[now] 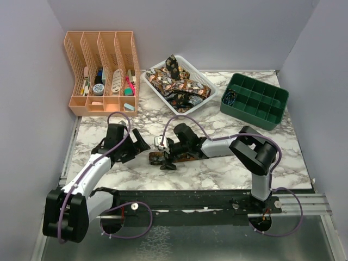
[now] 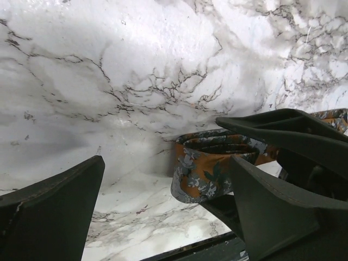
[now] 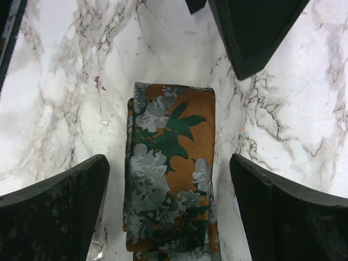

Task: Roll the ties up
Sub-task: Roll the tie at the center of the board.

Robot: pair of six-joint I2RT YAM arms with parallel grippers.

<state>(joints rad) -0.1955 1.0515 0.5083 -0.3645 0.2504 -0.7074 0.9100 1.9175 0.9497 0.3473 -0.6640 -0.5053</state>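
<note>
One tie [image 1: 193, 156], orange-brown with grey flowers and green leaves, lies flat on the marble table in front of the arms. Its left end is folded over in a few layers [image 3: 171, 179]. My right gripper [image 1: 164, 154] is open and straddles that folded end, with one finger on each side and neither touching it [image 3: 171, 215]. My left gripper [image 1: 141, 144] is open and empty just left of the folded end [image 2: 209, 171]. The fold sits beside its right finger [image 2: 283, 217]. More ties [image 1: 175, 82] are piled in a white basket at the back.
The white basket [image 1: 209, 99] stands at the back centre. A green divided tray [image 1: 255, 100] is at the back right. An orange desk organizer [image 1: 100, 70] with stationery is at the back left. The two grippers are close together over the tie's end.
</note>
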